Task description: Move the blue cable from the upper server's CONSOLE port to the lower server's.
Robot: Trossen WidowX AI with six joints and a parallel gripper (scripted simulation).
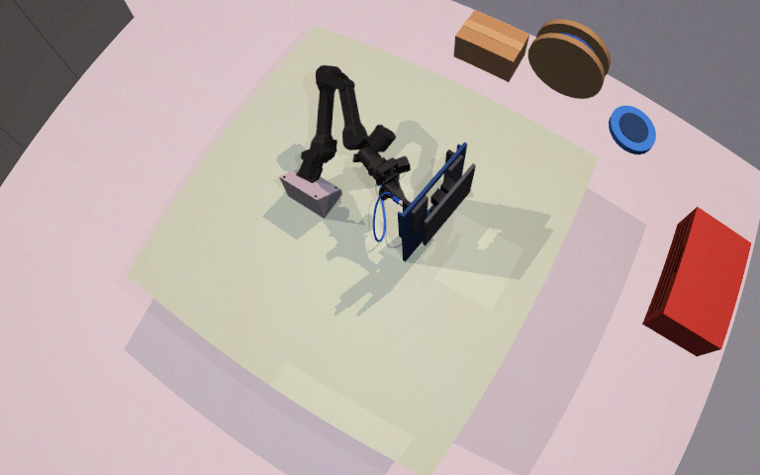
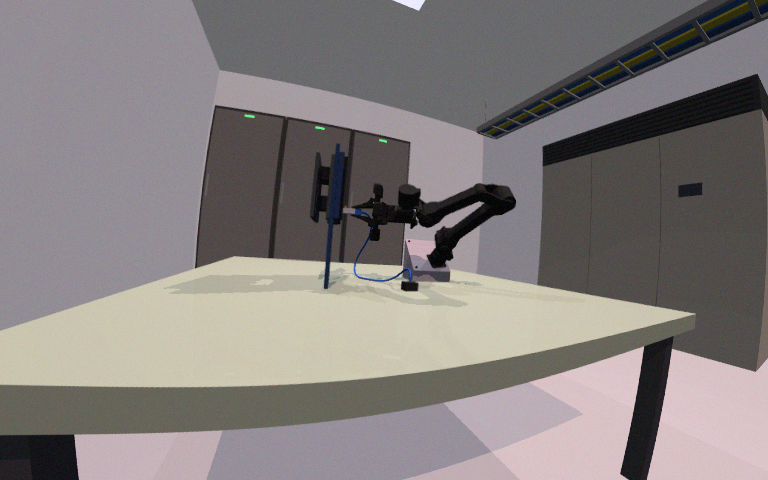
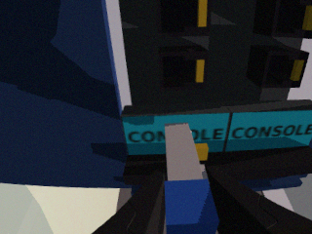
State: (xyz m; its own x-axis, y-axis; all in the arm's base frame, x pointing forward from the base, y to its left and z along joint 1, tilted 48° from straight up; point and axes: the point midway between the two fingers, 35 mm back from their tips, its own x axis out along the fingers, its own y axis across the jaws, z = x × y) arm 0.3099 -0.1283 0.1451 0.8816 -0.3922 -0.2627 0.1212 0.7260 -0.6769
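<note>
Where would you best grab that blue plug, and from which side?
Probably by the sides of its blue rear part, from behind, opposite the servers: the pale nose points toward them and should stay free to enter a port.

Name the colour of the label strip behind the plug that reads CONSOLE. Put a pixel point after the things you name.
The label strip [image 3: 177,121] is teal with dark lettering; the wrist view shows it best.

Arm, black [image 1: 325,112] [image 2: 464,217]: one; cardboard box [image 1: 487,47]: one; cable spool, brown-sided [image 1: 566,66]: one; disc, blue-rimmed [image 1: 615,134]: one; red box [image 1: 712,274]: one; dark cabinets with green lights [image 2: 240,186]: three; teal labels reading CONSOLE [image 3: 214,119]: two
</note>
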